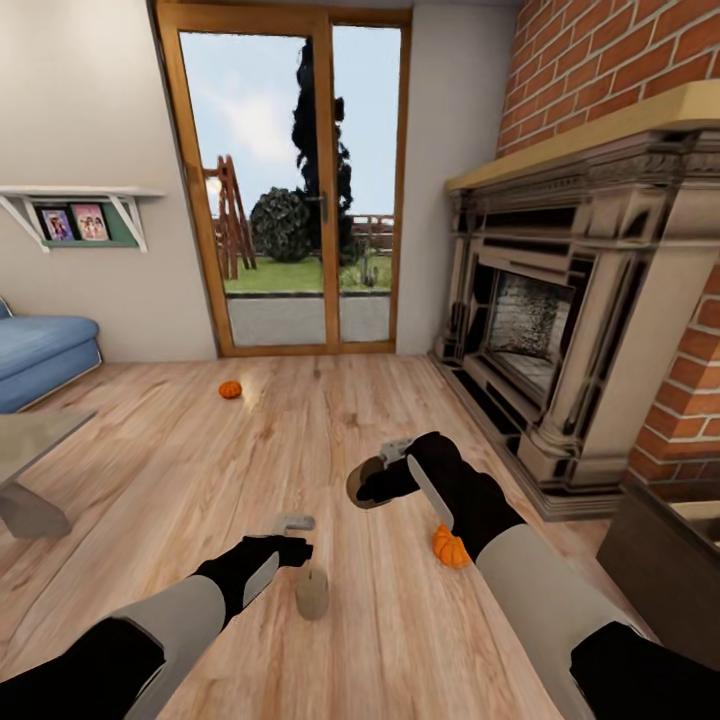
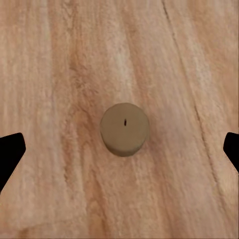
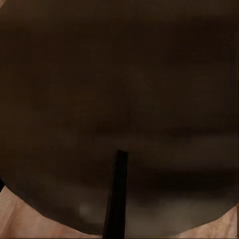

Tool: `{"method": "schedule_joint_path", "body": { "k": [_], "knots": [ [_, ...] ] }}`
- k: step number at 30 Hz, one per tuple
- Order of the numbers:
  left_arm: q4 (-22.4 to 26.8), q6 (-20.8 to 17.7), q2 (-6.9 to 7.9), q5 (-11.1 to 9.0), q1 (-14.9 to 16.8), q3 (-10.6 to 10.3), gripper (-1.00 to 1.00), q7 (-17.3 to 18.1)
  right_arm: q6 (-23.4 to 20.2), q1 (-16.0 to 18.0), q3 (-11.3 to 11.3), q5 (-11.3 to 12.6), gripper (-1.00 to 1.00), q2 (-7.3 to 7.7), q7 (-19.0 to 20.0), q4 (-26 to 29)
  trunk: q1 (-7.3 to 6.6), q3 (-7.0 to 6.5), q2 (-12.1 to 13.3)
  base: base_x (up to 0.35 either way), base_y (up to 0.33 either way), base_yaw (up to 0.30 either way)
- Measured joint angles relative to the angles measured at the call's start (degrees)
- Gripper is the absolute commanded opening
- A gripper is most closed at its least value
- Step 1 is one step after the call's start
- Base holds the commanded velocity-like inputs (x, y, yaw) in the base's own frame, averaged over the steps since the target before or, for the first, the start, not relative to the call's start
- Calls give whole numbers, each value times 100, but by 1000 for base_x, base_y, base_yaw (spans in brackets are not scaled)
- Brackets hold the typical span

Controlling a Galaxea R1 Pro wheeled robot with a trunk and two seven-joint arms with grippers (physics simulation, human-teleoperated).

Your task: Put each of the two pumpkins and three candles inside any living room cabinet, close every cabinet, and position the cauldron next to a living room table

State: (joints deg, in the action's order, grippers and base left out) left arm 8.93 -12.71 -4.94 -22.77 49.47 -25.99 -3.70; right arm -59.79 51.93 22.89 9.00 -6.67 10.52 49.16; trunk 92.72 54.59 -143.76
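We see two bright-orange pumpkins and a tan-beige candle with a dark wick on the honey-brown grained wooden floor, beside a red-brick wall, a grey-beige fireplace surround and a blue sofa.

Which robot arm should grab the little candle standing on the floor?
Probably the left. The left gripper hangs open right above the candle, which sits between its fingers. The right gripper already seems to hold something tan.
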Motion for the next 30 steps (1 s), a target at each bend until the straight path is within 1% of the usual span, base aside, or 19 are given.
{"method": "schedule_joint_path", "body": {
  "k": [6,9,11,12,13,14,15,16,18,19,20,22,25,27,30],
  "knots": [
    [0,-51,4,-5,0,30,100,6,0,-3,6,3,-100,2,-1,7,0,45,0,316,0,0],
    [0,-166,7,-8,0,38,100,6,0,-3,6,10,-100,4,-1,38,2,49,0,126,0,0],
    [3,-425,8,-9,0,39,100,3,0,-2,6,13,-100,5,-2,95,2,50,0,36,0,0],
    [11,-751,9,-14,0,33,100,4,1,-1,6,6,-100,5,-3,200,3,50,-1,14,0,0],
    [13,-803,9,-19,0,32,100,4,0,-2,7,39,-100,5,-6,242,3,50,0,9,0,0],
    [22,-866,9,-37,0,31,100,7,0,-1,6,11,-100,6,-8,336,3,50,-1,5,0,0],
    [25,-929,13,-88,0,30,100,8,1,0,6,-3,-100,6,-11,476,2,50,-1,4,0,0],
    [24,-952,14,-110,0,29,100,7,0,-2,7,28,-100,6,-12,517,3,50,0,2,0,0],
    [21,-1073,18,-174,0,32,100,4,1,-3,-2,-10,-100,8,-11,589,3,51,0,2,0,0],
    [20,-1211,21,-224,0,39,100,2,1,-2,-12,-8,-100,10,-11,618,3,50,0,0,0,0],
    [14,-1550,45,-340,0,90,100,-1,1,-2,-25,-6,-100,19,-12,649,3,51,0,0,0,0],
    [12,-1801,75,-464,0,178,100,-6,1,-3,-31,-13,-100,32,-12,666,3,51,0,0,0,0],
    [7,-1976,96,-566,13,259,100,-32,1,-3,-36,-5,-100,29,-13,680,3,51,0,0,0,0],
    [6,-2027,97,-589,18,281,100,-35,1,-3,-36,-1,-100,24,-13,680,3,51,0,0,0,0],
    [9,-2244,91,-625,31,364,100,-30,1,-3,-28,-5,-100,18,-12,679,3,51,0,0,0,0]
  ]
}}
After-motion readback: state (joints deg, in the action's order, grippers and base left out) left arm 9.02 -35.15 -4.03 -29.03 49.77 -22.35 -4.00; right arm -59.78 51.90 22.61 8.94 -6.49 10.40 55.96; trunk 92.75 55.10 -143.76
